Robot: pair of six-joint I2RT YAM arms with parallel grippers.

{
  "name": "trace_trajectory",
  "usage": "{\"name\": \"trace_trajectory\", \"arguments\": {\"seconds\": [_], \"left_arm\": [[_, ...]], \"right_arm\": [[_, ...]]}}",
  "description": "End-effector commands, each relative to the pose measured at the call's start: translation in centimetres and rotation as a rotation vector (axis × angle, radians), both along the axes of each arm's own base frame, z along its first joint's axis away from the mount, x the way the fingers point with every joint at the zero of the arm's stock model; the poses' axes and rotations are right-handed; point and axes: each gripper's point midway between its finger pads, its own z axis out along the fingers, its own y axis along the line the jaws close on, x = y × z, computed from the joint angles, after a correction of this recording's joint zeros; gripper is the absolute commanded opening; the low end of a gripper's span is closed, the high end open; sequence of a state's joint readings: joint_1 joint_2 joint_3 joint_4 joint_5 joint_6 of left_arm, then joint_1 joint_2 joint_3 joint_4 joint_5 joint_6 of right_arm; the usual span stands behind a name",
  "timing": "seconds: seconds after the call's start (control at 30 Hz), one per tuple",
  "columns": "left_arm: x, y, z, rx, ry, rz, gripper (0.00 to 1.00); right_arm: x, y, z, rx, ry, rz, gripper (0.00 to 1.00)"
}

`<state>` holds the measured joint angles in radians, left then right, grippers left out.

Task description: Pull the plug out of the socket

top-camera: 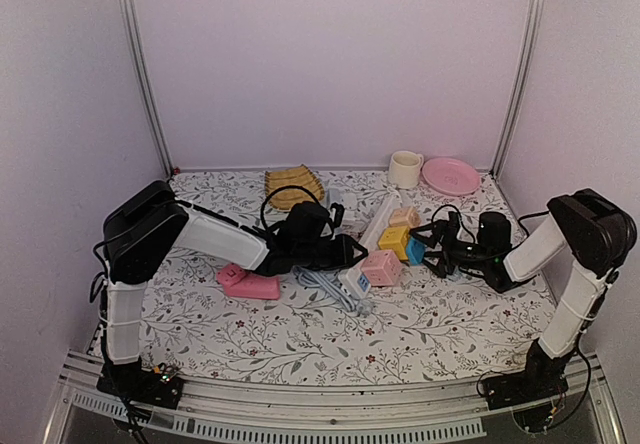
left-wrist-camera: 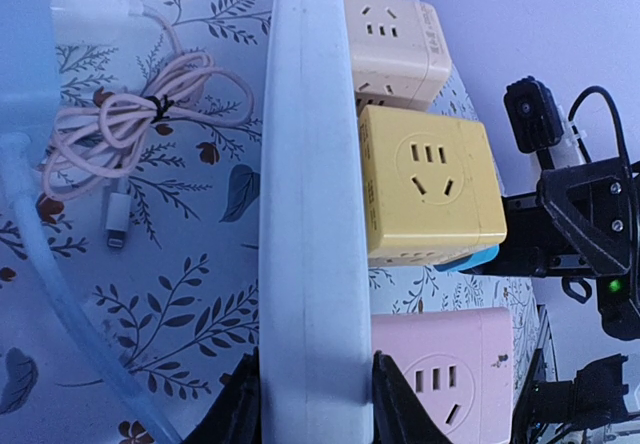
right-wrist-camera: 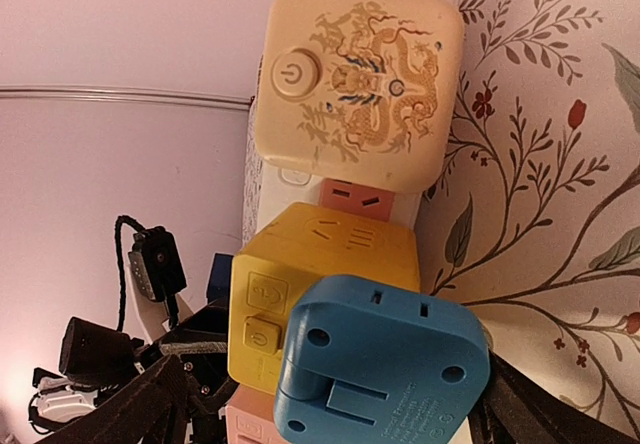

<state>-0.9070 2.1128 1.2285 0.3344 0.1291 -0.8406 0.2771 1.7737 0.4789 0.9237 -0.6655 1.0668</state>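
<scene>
Right claw (right-wrist-camera: 385, 394) is open around the blue plug (right-wrist-camera: 375, 349), left claw (left-wrist-camera: 315, 384) clamps the white strip (left-wrist-camera: 310, 164); I judge both rigid, light, slippery plastic.

The left arm (top-camera: 215, 234) and right arm (top-camera: 535, 249) are reaching inward.
The left gripper (left-wrist-camera: 315, 419) is clamping the socket (left-wrist-camera: 310, 164) between its fingers; the right gripper (right-wrist-camera: 340, 409) is holding its fingers apart.

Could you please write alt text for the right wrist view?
A blue square plastic plug sits between the dark fingers of the right gripper, in front of a yellow cube adapter and a cream dragon-printed cube adapter on a long white power strip, over a floral tablecloth.
</scene>
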Motion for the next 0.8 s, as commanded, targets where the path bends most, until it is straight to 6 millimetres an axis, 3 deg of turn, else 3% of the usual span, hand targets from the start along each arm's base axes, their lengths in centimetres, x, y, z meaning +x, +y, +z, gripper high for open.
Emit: {"name": "trace_trajectory", "arguments": {"seconds": [0.0,0.17,0.4,0.57,0.77], "left_arm": [[-3.7,4.4,-9.8,0.299,0.156,-0.051,0.0],[-3.7,4.3,-9.8,0.3,0.153,-0.055,0.0],[-3.6,4.6,-10.1,0.306,0.152,-0.05,0.0],[-3.7,4.5,-10.2,0.306,0.151,-0.053,0.0],[-3.7,4.6,-10.3,0.312,0.149,-0.056,0.0]], "right_arm": [[-0.5,0.8,0.4,0.057,-0.018,0.032,0.97],[-1.1,1.5,2.8,0.155,-0.089,0.082,0.93],[-2.9,0.7,5.4,0.239,-0.143,0.051,0.87],[-3.5,-0.1,5.8,0.224,-0.147,0.011,0.81],[-3.0,-0.3,4.8,0.168,-0.125,-0.014,0.66]]}}
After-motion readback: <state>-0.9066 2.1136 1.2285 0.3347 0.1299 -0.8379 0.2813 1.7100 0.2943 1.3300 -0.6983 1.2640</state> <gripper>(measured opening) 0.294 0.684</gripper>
